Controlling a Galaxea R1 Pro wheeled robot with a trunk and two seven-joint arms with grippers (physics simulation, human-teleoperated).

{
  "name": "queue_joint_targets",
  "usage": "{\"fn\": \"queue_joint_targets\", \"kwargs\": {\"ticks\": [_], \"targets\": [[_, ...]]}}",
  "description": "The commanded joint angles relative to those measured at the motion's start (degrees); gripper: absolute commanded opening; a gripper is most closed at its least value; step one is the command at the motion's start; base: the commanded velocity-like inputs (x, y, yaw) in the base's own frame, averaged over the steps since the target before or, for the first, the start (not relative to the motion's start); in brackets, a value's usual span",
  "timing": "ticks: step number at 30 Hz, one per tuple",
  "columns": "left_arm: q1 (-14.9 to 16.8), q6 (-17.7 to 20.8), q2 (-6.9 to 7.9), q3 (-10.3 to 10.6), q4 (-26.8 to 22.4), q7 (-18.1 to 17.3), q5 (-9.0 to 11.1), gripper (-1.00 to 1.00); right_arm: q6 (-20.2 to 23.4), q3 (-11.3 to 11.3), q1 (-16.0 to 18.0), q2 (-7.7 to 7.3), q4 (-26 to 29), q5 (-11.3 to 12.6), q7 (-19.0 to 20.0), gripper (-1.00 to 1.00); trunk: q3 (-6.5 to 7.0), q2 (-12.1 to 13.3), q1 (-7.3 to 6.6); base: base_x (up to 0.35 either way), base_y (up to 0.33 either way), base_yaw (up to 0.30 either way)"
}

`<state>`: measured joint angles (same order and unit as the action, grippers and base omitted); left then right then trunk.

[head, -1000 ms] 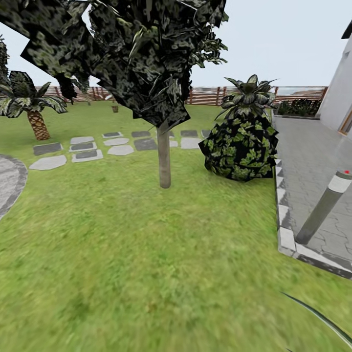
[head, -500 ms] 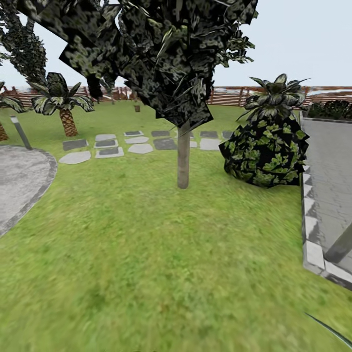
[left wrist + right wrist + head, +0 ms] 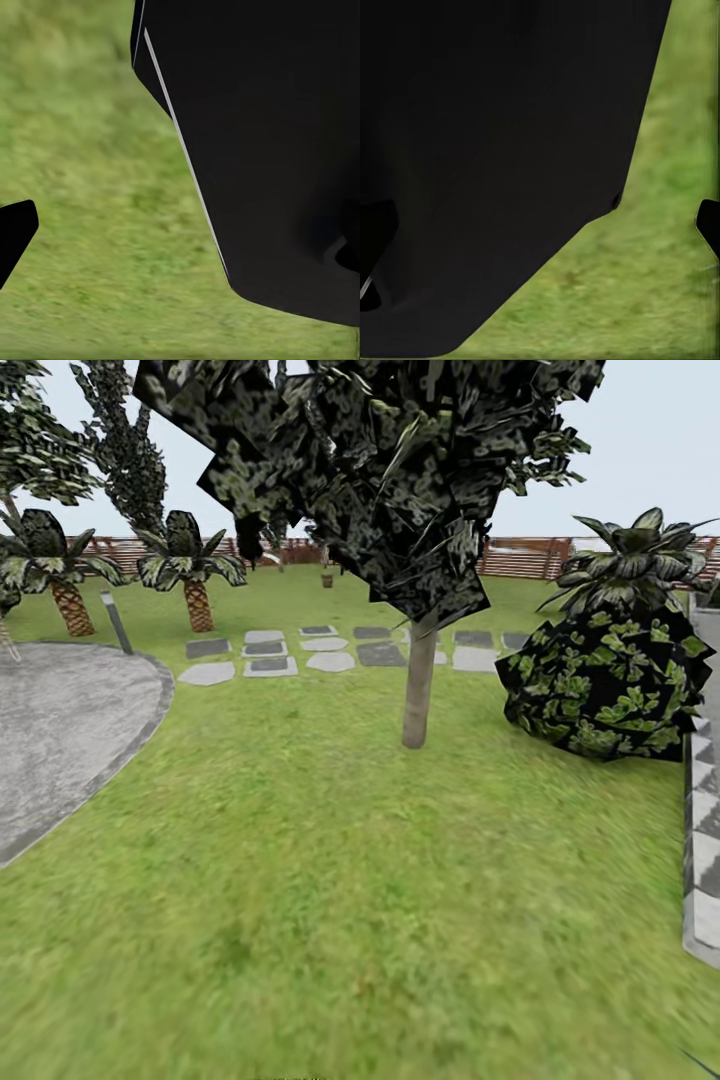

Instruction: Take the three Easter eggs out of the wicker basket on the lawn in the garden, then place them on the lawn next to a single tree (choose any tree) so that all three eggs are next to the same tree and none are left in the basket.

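At the lawn's (image 3: 300,880) left edge you have a grey paved patch (image 3: 60,730), with two small palms (image 3: 190,575) behind it. Stepping stones (image 3: 330,650) lie farther back, and a small brown tub (image 3: 326,580), too far to identify, stands near the fence (image 3: 520,555). Mid-lawn stands a thin-trunked tree (image 3: 418,680); to its right is a leafy bush (image 3: 610,680). You can't tell either gripper's jaw state: both wrist views show black bodywork over grass.

Rough matt grass covers the lawn (image 3: 300,880); the stepping stones (image 3: 330,650) look flat and grey, the fence (image 3: 520,557) is brown slatted wood.
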<state>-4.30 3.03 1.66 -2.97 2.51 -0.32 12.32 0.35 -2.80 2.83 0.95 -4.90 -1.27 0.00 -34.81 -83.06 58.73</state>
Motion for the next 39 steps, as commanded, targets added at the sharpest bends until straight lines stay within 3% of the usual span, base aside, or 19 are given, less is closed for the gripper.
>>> {"fn": "queue_joint_targets", "kwargs": {"ticks": [1, 14, 24, 39], "targets": [[0.0, 0.2, 0.01, -0.3, -0.1, 0.0, 0.2, 1.0, 0.0, -0.3, 0.1, 0.01, -0.1, -0.1, 0.0, 1.0, -0.03, 0.0, 0.0, 0.0, 0.0, 0.291], [0.0, 0.2, 0.01, -0.3, 0.0, 0.0, 0.2, 1.0, 0.1, -0.3, 0.1, 0.01, -0.1, -0.2, 0.1, 1.0, -0.03, 0.0, 0.0, 0.0, 0.0, 0.28], [0.0, 0.4, 0.12, -0.3, -0.1, -0.1, 0.2, 1.0, 0.1, -0.3, 0.1, 0.01, -0.1, -0.2, 0.4, 1.0, -0.03, 0.0, 0.0, 0.009, 0.0, 0.024], [0.0, 0.2, 0.18, -0.4, -0.1, -0.1, 0.2, 1.0, 0.1, -0.3, 0.1, 0.01, -0.1, -0.2, 0.4, 1.0, -0.03, 0.0, 0.0, 0.308, 0.0, 0.0]]}}
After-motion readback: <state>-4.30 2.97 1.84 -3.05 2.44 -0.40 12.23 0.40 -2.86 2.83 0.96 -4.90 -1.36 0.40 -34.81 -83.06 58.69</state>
